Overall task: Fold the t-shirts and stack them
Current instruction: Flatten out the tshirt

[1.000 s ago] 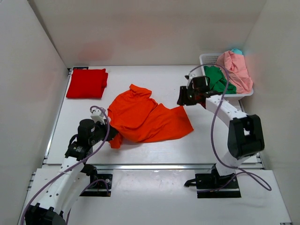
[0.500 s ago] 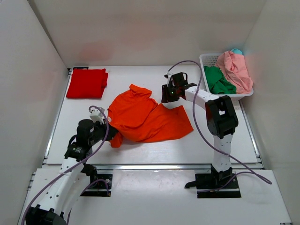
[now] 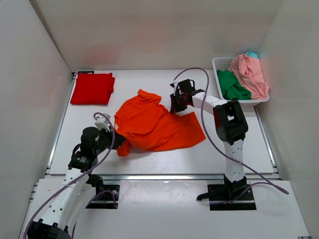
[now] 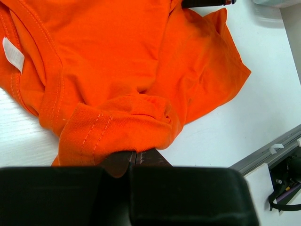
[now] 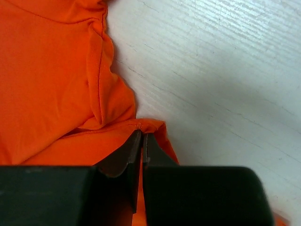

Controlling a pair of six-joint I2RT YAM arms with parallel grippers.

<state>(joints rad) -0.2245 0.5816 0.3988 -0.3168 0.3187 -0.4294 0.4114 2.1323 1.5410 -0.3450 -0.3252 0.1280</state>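
We had the orange t-shirt (image 3: 157, 124) lying rumpled in the middle of the table (image 3: 164, 154), held at both ends. The left gripper (image 4: 136, 157) was closed on the near sleeve, its jaws together under the stitched hem. The right gripper (image 5: 142, 141) was closed to a sliver on the far corner of the cloth.

The right-hand pinch looked thin to us, taking only the tip of a folded edge. A pull to spread the shirt could strip that corner free. The body was also doubled over on itself, so in our judgement a stretch from two uneven holds could set a skewed crease rather than a flat panel. A bunched sleeve on the left could drag the collar with it.

A red t-shirt (image 3: 92, 88) sat folded at the far left corner, well apart. Green, pink and teal shirts were heaped in the white basket (image 3: 219, 62) at the far right.

The one white label (image 4: 12, 54) sewn inside the collar showed no writing we could read, and we saw no brand marks.
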